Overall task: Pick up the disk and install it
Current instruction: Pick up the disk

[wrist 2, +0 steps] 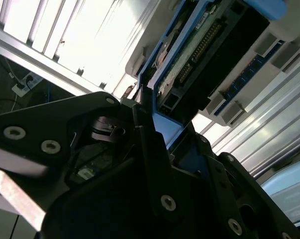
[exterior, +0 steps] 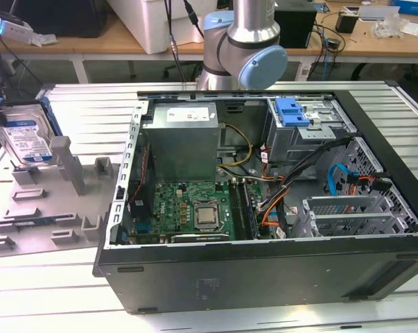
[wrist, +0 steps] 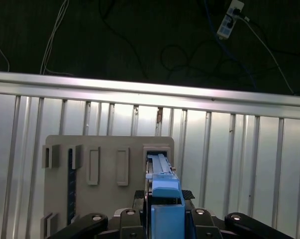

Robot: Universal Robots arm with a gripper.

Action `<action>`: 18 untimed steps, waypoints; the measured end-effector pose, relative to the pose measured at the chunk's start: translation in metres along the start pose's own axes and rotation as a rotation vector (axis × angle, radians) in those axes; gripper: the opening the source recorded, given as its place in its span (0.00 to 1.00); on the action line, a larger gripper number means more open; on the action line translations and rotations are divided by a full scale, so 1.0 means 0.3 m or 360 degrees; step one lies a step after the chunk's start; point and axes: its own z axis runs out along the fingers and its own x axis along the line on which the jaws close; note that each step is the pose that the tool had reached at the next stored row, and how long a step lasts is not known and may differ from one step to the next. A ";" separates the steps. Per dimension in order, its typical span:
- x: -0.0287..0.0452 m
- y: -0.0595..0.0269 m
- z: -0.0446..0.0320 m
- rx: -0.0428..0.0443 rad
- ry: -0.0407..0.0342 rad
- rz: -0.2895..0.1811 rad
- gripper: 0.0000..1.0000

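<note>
Hand (wrist: 164,216) pinches the disk (exterior: 27,135) by the top edge of its blue frame and holds it upright over the grey holder (exterior: 35,208), which lies on the tabletop (exterior: 91,97) at the exterior view's left. In the first wrist view the blue edge runs from the hand down to a slot (wrist: 157,149) in the holder. I cannot tell whether the lower end has cleared it.

The grip is on thin plastic at one end, so the heavy body could swing or slip if the move is quick. If the disk is tilted while its end is in the slot, it could jam against the walls and twist in the grip. The open computer case (exterior: 264,194) stands right beside the holder, and loose cables (exterior: 292,187) near its drive bay (exterior: 302,121) could snag the disk.
</note>
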 end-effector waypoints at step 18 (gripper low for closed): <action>0.003 0.004 -0.089 0.0000 0.0000 0.0000 0.37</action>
